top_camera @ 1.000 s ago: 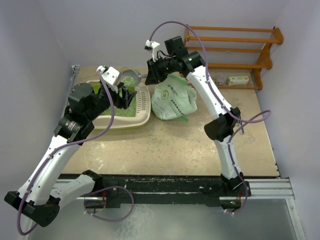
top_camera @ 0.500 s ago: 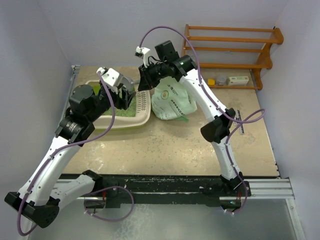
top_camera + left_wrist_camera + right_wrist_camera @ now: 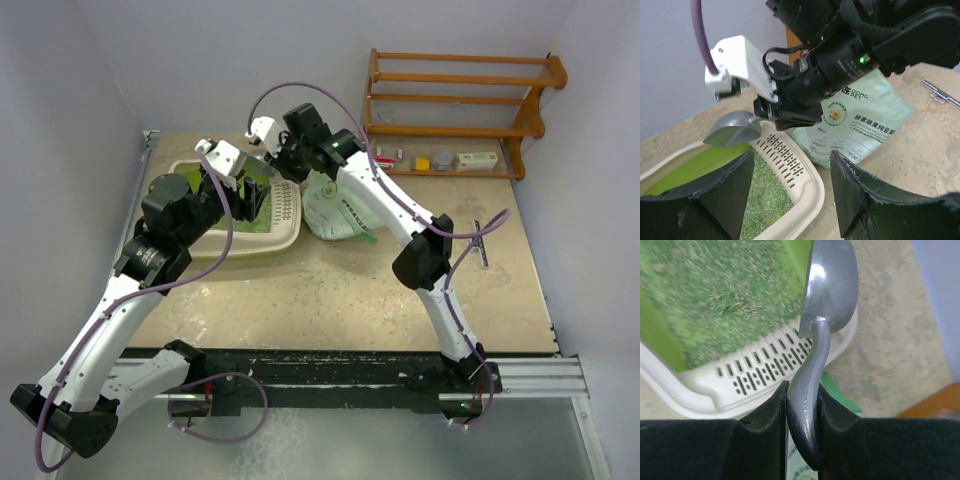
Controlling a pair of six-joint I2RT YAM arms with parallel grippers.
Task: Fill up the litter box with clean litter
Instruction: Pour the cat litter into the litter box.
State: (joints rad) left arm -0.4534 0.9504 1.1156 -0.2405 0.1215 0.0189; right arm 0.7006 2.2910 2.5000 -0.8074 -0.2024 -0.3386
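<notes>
Robot arms meet over the litter box (image 3: 285, 225), which sits at the far left of the table (image 3: 330, 290). The right arm stretches from its base across the table, elbow raised, its wrist turned down toward the tray's slotted end. The right gripper (image 3: 802, 395) is clamped on the curved handle of a grey scoop (image 3: 832, 285). The handle stands pinched upright between the two black fingers. The scoop's bowl is tipped on its side above the edge of the tray, open side toward the left wrist camera.

The left arm is folded at the elbow beside the tray, its forearm angled over the near rim. The left gripper (image 3: 790, 160) hangs parted and grasps nothing, its fingers (image 3: 727, 190) framing the slotted rim below.

The cream tray has a lime-green interior. The litter (image 3: 725, 290), fine green pellets, covers the floor next to the slotted section, while smooth lime-green plastic shows bare at the other end. A pale green printed bag (image 3: 865, 120) rests just beside the tray's slotted end. A wooden rack (image 3: 460, 95) stands at the far right.
</notes>
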